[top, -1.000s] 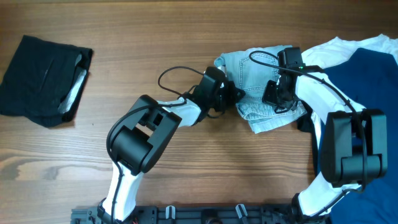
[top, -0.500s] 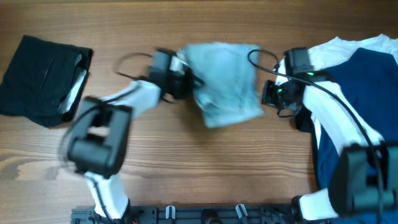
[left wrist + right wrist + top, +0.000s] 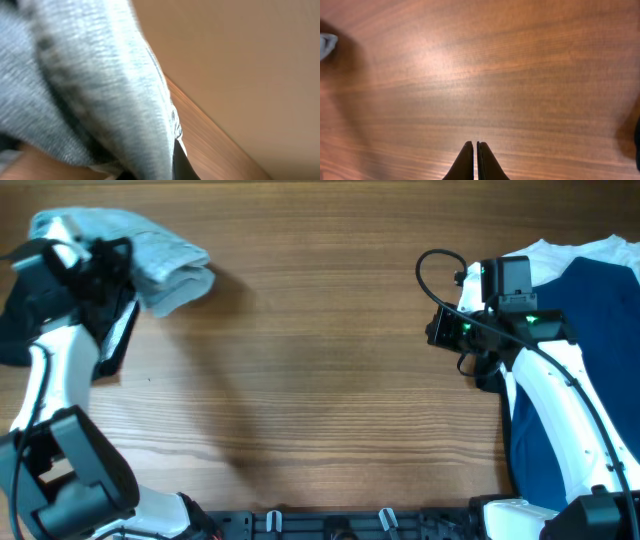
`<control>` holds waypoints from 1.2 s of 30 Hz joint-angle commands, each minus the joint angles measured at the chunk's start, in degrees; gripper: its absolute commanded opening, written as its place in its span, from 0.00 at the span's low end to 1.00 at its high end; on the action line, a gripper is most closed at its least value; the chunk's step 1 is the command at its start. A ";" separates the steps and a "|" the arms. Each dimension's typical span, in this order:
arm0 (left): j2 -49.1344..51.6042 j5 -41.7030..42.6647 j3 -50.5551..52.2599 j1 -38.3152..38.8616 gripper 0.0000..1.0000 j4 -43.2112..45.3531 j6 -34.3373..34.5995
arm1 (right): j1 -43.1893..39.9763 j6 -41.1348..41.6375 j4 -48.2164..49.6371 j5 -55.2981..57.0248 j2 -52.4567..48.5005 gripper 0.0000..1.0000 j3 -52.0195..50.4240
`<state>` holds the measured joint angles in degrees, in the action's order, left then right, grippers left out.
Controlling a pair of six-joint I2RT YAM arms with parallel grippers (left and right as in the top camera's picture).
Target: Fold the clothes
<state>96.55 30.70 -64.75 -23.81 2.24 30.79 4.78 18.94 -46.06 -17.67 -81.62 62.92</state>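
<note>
**Overhead view: folded shorts at the far-left stack**

Overhead, at the far left, the left end effector [image 3: 100, 255] holds the denim shorts [image 3: 165, 260] as a folded bundle at the top left corner of the surface [image 3: 320, 380]. Its fingers are hidden by the cloth. In the left wrist view the denim [image 3: 90, 85] fills about the left half of the picture, so I judge it is closed on the shorts. Just below the bundle, partly under the arm, lie the black folded clothes [image 3: 118, 330].

The step in hand seems to be to put the folded shorts down on this black stack. To do it well, the arm should go down slowly until the bundle lies flat. Only then should the fingers open, so that the fold does not fall apart. It should then pull away sideways without dragging the cloth.

The middle of the surface is bare wood. At the right, the right end effector [image 3: 440, 330] is empty, its fingers [image 3: 470, 160] pressed together above the wood. It is just beside the navy garment [image 3: 590, 320] and the white garment [image 3: 545, 252], which are not yet folded.
</note>
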 commanded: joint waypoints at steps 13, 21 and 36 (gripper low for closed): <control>-0.72 2.43 -0.52 -14.71 0.04 6.49 -7.28 | 0.02 -2.27 -3.37 -1.73 0.52 0.04 -0.50; -0.72 -8.57 -0.52 -17.27 0.20 -9.14 -8.11 | 0.02 -2.27 -3.93 -1.70 0.52 0.04 -0.50; -14.95 -7.45 -0.52 -25.18 0.35 -32.06 -7.89 | 0.02 -2.47 -3.72 -1.27 0.52 0.04 -0.50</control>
<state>88.40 21.26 -64.75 -48.56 -30.09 23.38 4.78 17.65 -50.09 -18.41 -81.62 62.89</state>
